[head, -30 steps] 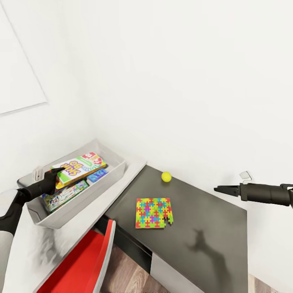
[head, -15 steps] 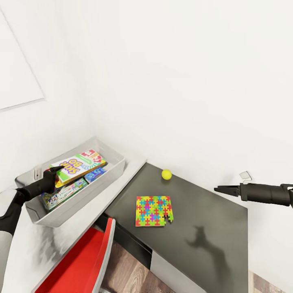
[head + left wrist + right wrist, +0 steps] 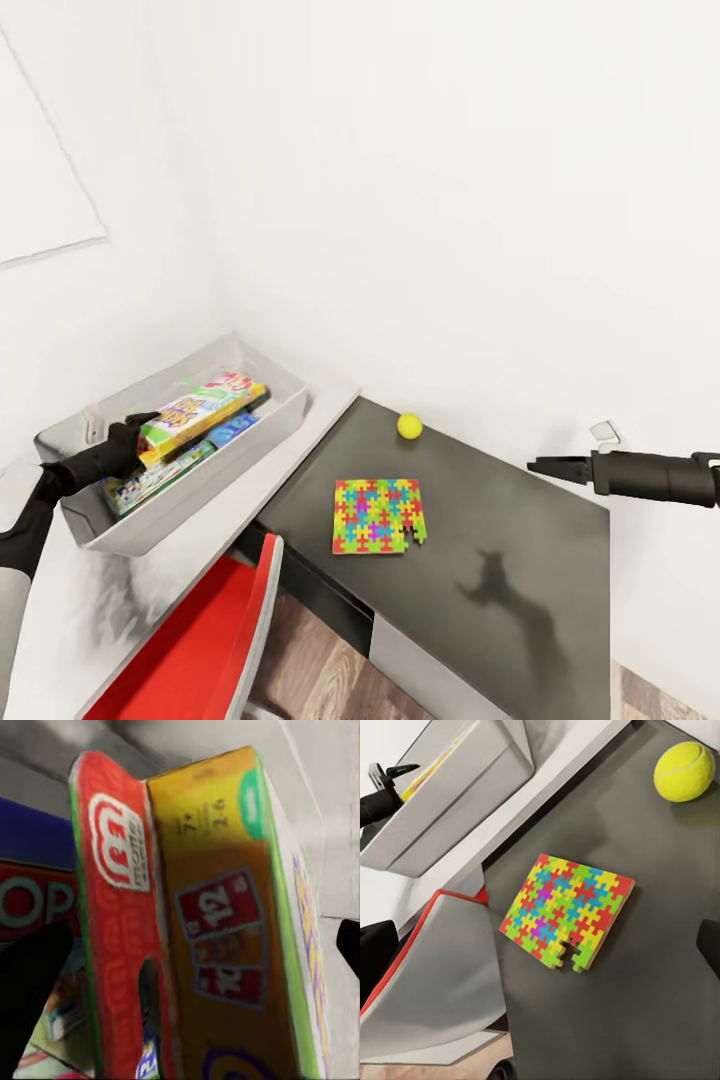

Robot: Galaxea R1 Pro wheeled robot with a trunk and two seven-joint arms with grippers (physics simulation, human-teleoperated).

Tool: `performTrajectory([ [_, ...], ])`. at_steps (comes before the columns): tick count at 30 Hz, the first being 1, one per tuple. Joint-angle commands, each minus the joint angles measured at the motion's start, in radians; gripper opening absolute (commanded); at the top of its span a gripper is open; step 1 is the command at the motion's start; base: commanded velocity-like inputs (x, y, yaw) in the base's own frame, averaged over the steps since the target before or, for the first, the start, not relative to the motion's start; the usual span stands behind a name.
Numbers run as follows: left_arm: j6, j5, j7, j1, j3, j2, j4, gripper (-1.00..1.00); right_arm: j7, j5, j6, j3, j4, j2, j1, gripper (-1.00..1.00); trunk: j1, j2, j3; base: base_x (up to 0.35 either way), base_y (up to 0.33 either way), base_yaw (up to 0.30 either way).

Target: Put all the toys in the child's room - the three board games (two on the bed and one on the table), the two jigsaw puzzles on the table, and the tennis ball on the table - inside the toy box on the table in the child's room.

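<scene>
1. Head view: left fingers (image 3: pixel 143 424) open wide around the near end of the SKIP BO box (image 3: pixel 203 408), tilted inside the toy box (image 3: pixel 270 432) on the light bench top (image 3: pixel 215 535); Monopoly box (image 3: pixel 150 478) and blue game box (image 3: pixel 235 428) lying beneath. Right fingers (image 3: pixel 540 465) spread wide open, hanging well apart above the dark bench wing (image 3: pixel 500 520). Jigsaw puzzle (image 3: pixel 377 515) flat there, tennis ball (image 3: pixel 409 426) near the wall. Red chair (image 3: pixel 205 640) below.
2. Left wrist view: SKIP BO box close up, standing on edge.
3. Right wrist view: puzzle and ball apart on the wing.
</scene>
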Motion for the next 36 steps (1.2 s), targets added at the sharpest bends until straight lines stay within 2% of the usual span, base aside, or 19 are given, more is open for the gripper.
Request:
performTrajectory([
  [1,0.008,-0.003,0.011,0.000,0.001,0.000,0.000,1.00,0.003,0.000,0.005,0.000,-0.001,0.000,0.000,1.00,0.000,-0.001,-0.001,0.000,0.000,0.000],
  [10,0.017,0.001,0.018,0.001,0.007,0.002,-0.007,1.00,0.003,0.000,0.005,0.000,-0.006,0.000,0.003,1.00,0.000,-0.001,-0.001,0.000,0.000,0.000],
  [14,0.041,-0.002,0.029,0.001,0.009,0.003,-0.014,1.00,0.003,0.000,0.005,0.000,-0.007,0.000,0.004,1.00,0.000,-0.001,-0.001,0.000,0.000,0.000],
  [19,0.058,0.008,0.088,0.001,0.012,0.003,-0.041,1.00,0.003,0.000,0.005,0.000,-0.007,0.000,0.004,1.00,0.000,-0.001,-0.001,0.000,0.000,0.000],
  [23,0.071,0.037,0.184,0.002,0.014,0.002,-0.075,1.00,0.003,0.000,0.005,0.000,-0.007,0.000,0.004,1.00,0.000,-0.001,-0.001,0.000,0.000,0.000],
  [24,0.076,0.050,0.208,0.002,0.014,0.002,-0.083,1.00,0.003,0.000,0.005,0.000,-0.007,0.000,0.004,1.00,0.000,-0.001,-0.001,0.000,0.000,0.000],
  [25,0.085,0.083,0.266,0.002,0.013,0.001,-0.103,1.00,0.003,0.000,0.005,0.000,-0.007,0.000,0.004,1.00,0.000,-0.001,-0.001,0.000,0.000,0.000],
  [29,0.096,0.154,0.426,0.002,0.012,0.001,-0.172,1.00,0.003,0.000,0.005,0.000,-0.007,0.000,0.004,1.00,0.000,-0.001,-0.001,0.000,0.000,0.000],
  [30,0.100,0.192,0.510,0.002,0.013,0.001,-0.215,1.00,0.003,0.000,0.005,0.000,-0.007,0.000,0.004,1.00,0.000,-0.001,-0.001,0.000,0.000,0.000],
  [33,0.108,0.263,0.609,0.002,0.013,0.002,-0.276,1.00,0.003,0.000,0.005,0.000,-0.008,0.000,0.004,1.00,0.000,-0.001,-0.001,0.000,0.000,0.000],
  [34,0.111,0.308,0.654,0.002,0.013,0.003,-0.309,1.00,0.003,0.000,0.005,0.000,-0.008,0.000,0.004,1.00,0.000,-0.001,-0.001,0.000,0.000,0.000],
  [36,0.115,0.366,0.713,0.003,0.013,0.003,-0.352,1.00,0.003,0.000,0.005,0.000,-0.012,0.000,0.004,1.00,0.000,-0.001,-0.001,0.000,0.000,0.000],
])
